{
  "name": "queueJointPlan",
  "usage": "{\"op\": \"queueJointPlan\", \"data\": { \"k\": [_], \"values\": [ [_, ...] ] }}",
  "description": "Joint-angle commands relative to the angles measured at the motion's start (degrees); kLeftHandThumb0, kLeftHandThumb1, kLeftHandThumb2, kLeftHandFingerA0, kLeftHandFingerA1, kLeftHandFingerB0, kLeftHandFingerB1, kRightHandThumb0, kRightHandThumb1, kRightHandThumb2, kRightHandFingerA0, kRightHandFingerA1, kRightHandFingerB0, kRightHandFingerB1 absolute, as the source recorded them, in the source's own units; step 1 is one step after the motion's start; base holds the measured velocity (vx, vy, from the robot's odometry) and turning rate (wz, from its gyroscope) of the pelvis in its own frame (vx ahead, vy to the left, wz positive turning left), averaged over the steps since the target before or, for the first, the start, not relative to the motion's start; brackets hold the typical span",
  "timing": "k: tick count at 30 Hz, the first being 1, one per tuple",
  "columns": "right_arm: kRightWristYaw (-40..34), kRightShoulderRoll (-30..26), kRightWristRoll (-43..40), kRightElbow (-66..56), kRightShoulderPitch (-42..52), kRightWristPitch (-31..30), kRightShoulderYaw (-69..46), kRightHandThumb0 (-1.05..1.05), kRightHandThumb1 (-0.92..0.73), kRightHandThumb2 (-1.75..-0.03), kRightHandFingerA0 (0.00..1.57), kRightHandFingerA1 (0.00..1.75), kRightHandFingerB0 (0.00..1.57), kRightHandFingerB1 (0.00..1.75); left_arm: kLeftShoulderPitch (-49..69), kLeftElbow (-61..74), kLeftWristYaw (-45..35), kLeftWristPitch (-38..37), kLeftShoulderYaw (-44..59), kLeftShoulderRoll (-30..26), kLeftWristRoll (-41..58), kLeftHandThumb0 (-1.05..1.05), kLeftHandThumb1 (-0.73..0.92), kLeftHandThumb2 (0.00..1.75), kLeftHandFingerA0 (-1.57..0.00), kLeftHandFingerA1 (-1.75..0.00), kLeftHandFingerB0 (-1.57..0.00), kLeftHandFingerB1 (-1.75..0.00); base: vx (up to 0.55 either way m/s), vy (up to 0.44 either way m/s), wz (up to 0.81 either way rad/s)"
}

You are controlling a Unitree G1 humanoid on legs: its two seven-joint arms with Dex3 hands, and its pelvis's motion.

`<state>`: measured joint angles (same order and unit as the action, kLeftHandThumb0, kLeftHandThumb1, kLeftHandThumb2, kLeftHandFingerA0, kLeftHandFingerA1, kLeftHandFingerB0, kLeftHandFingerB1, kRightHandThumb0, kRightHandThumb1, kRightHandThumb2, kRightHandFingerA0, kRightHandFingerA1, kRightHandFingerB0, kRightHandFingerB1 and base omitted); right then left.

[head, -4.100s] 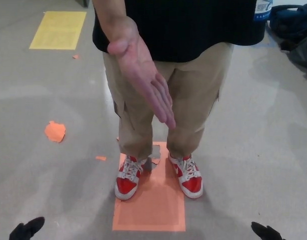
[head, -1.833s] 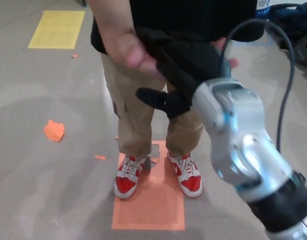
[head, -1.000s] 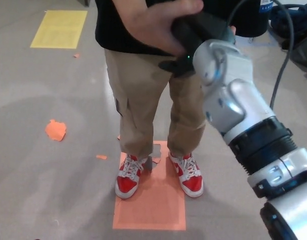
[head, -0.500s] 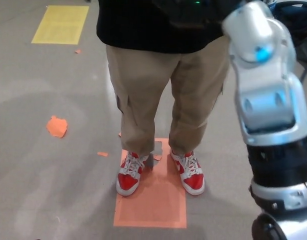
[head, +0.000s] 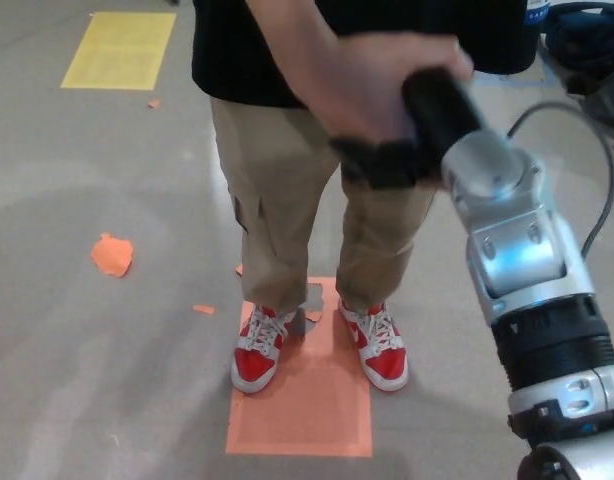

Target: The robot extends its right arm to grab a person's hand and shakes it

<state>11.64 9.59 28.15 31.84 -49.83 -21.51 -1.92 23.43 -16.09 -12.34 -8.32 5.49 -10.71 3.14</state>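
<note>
Head view: right hand (head: pixel 412 135) raised in front of person's torso, black fingers closed around person's hand (head: pixel 372 85), which wraps over it from above. Clasp made; shake step in hand, judging by grip. Silver forearm (head: pixel 522 260) rises from lower right. Left hand not visible. Person's red sneakers (head: pixel 322 350) stand on orange floor marker (head: pixel 302 420). Next move: gentle up-down pumping, grip kept firm but soft, then fingers freed.

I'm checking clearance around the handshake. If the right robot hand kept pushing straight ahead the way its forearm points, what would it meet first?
The right robot hand is already wrapped by the person's hand. Past that, probably the person's black shirt or khaki trousers, though depth is unclear.
</note>
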Motion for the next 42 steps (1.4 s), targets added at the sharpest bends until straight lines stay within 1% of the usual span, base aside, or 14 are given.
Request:
{"op": "queueJointPlan", "data": {
  "k": [1, 6, 9, 12, 13, 15, 19, 22, 26, 30, 34, 35, 36, 42],
  "values": [
    [-4.71, -1.44, -3.28, 17.31, 1.41, 7.40, 1.94, -0.14, -0.69, -0.75, 1.21, 0.75, 0.81, 0.59, -0.09, 0.43, -0.36, -1.42, -0.13, -1.47, -1.10, -0.31, 0.68, 1.18, 0.00, -0.48, 0.00, -0.48, 0.00, 0.000, 0.00],
    [-4.77, -1.94, -5.46, 11.58, -0.59, 9.48, 1.72, -0.15, -0.75, -0.72, 1.18, 0.68, 0.84, 0.61, -0.01, 1.14, 0.12, -0.90, 0.07, -1.40, -1.01, -0.30, 0.69, 1.18, 0.00, -0.48, 0.00, -0.48, 0.00, 0.000, 0.00],
    [-4.70, -2.11, -6.83, 0.77, 0.33, 8.55, 2.34, -0.12, -0.78, -0.70, 1.23, 0.68, 0.86, 0.60, 0.37, 1.34, 0.12, -0.79, -0.01, -1.43, -1.01, -0.30, 0.69, 1.18, 0.00, -0.48, 0.00, -0.48, 0.00, 0.000, 0.00],
    [-3.43, -1.78, -7.26, -18.65, 0.65, 4.24, 2.54, -0.17, -0.81, -0.68, 1.24, 0.78, 0.82, 0.59, -0.92, 0.69, 0.24, -0.95, 0.06, -1.75, -1.26, -0.30, 0.70, 1.19, 0.00, -0.48, 0.00, -0.47, 0.00, 0.000, 0.00],
    [-2.36, -1.83, -7.69, -25.26, -0.19, 2.78, 2.24, -0.19, -0.82, -0.66, 1.23, 0.66, 0.83, 0.61, -1.32, 0.72, 0.40, -0.86, 0.09, -1.93, -1.46, -0.30, 0.69, 1.18, 0.00, -0.47, 0.00, -0.48, 0.00, 0.000, 0.00],
    [-1.45, -1.33, -8.79, -35.94, -1.52, 0.51, 1.46, -0.18, -0.81, -0.66, 1.27, 0.68, 0.84, 0.62, -1.62, 0.39, 0.07, -1.46, 0.33, -2.02, -1.08, -0.30, 0.69, 1.19, 0.00, -0.48, -0.01, -0.48, 0.00, 0.000, 0.00],
    [-2.26, -0.73, -9.71, -46.17, -3.87, -0.17, 0.33, -0.15, -0.81, -0.68, 1.21, 0.70, 0.83, 0.63, -2.08, 1.12, 0.47, 0.86, 0.62, -1.89, -0.71, -0.31, 0.67, 1.17, 0.00, -0.48, 0.00, -0.48, 0.00, 0.000, 0.00],
    [-2.65, -0.66, -8.69, -50.62, -4.15, -1.24, 0.37, -0.15, -0.79, -0.70, 1.23, 0.83, 0.84, 0.68, -2.11, 0.13, 0.63, 0.02, 0.49, -1.95, -1.15, -0.31, 0.68, 1.17, 0.00, -0.47, 0.00, -0.47, 0.00, 0.000, 0.00],
    [-1.43, -0.73, -8.78, -49.98, -0.57, -2.38, 1.30, -0.09, -0.79, -0.68, 1.22, 0.65, 0.81, 0.66, -1.21, 0.55, 0.78, 0.00, 0.42, -1.91, -1.38, -0.31, 0.68, 1.17, 0.00, -0.48, 0.00, -0.48, 0.00, 0.000, 0.00],
    [-1.49, -1.75, -7.26, -39.09, 4.47, -0.65, 3.97, -0.14, -0.81, -0.64, 1.24, 0.59, 0.83, 0.62, -0.61, 0.11, 0.16, -2.09, 0.18, -2.05, -1.48, -0.30, 0.69, 1.19, 0.00, -0.48, 0.00, -0.48, 0.00, 0.000, 0.00],
    [-4.84, -2.32, -4.98, -25.87, 5.64, 0.64, 7.08, -0.10, -0.80, -0.64, 1.20, 0.78, 0.85, 0.63, -0.84, -0.18, 0.17, -2.08, 0.02, -2.08, -1.52, -0.29, 0.71, 1.20, 0.00, -0.47, 0.00, -0.48, 0.00, 0.000, 0.00],
    [-5.43, -2.45, -4.64, -23.96, 5.50, 0.58, 7.52, -0.10, -0.80, -0.64, 1.20, 0.78, 0.85, 0.63, -0.88, -0.24, -0.04, -2.24, 0.07, -2.01, -1.29, -0.29, 0.71, 1.20, 0.00, -0.47, 0.00, -0.48, 0.00, 0.000, 0.00],
    [-6.08, -3.36, -3.59, -12.87, 4.70, 2.02, 9.68, -0.10, -0.79, -0.66, 1.22, 0.72, 0.85, 0.63, -0.95, -0.04, 0.43, -1.66, -0.02, -1.91, -1.63, -0.30, 0.70, 1.18, 0.00, -0.48, 0.00, -0.47, 0.00, 0.000, 0.00],
    [-8.59, -3.74, -4.23, 4.67, 4.95, 7.97, 11.59, -0.11, -0.70, -0.68, 1.16, 0.68, 0.84, 0.64, -0.76, 0.83, -0.05, -1.48, 0.07, -2.03, -1.14, -0.30, 0.70, 1.18, 0.00, -0.48, 0.00, -0.48, 0.00, 0.000, 0.00]
  ]
}}
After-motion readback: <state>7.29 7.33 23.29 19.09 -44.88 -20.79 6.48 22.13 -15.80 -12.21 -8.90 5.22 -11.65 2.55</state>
